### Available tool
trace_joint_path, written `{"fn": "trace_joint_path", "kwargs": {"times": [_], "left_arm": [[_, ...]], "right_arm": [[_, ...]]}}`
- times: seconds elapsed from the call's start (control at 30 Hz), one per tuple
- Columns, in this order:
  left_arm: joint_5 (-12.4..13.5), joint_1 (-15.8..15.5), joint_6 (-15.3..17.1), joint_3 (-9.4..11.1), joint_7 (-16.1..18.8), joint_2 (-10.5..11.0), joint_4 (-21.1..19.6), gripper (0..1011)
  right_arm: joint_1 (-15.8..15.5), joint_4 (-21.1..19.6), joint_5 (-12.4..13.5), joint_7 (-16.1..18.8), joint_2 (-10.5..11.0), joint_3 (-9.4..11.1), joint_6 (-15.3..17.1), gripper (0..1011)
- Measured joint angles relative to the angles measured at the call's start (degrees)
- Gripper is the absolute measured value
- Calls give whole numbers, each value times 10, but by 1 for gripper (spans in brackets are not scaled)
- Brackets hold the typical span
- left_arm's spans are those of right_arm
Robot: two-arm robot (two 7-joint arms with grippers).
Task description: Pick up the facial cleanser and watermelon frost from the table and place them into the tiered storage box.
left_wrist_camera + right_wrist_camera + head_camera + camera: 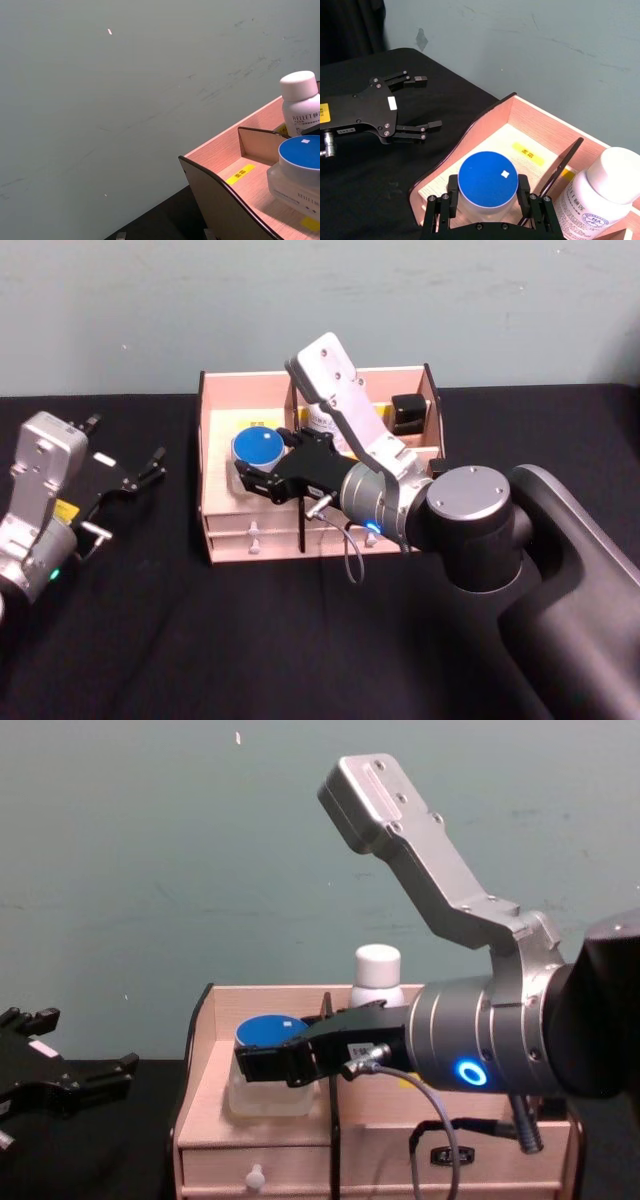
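A clear jar with a blue lid (258,448) (300,160) (268,1032) rests in the front left compartment of the tiered storage box (212,440) (485,120) (200,1050). My right gripper (250,476) (487,192) (275,1065) reaches over the box and is shut on the jar, one finger on each side. A white-capped bottle (300,107) (600,195) (378,970) stands upright in the compartment behind a divider. I cannot tell which of the two is the facial cleanser and which the watermelon frost. My left gripper (135,475) (422,102) (85,1045) hangs open to the left of the box.
The box stands on a black tabletop (200,640) against a pale green wall. Two small drawers (255,535) with white knobs face me. A black object (408,412) sits in the back right compartment. My right arm's links rise above the box.
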Motion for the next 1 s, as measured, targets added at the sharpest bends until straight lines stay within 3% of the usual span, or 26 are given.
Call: {"fn": "trace_joint_path", "kwargs": {"times": [0.47,0.6,0.87,1.0], "left_arm": [[0,0,0,0,0,0,0,1001],[0,0,0,0,0,0,0,1001],[0,0,0,0,0,0,0,1001],[0,0,0,0,0,0,0,1002]], "right_arm": [[-1,1,-4,-1,-1,0,0,704],[-1,0,-3,-1,-1,0,0,769],[-1,0,-3,0,0,0,0,1003],[-3,-4,-3,0,-1,3,-5,1000]]}}
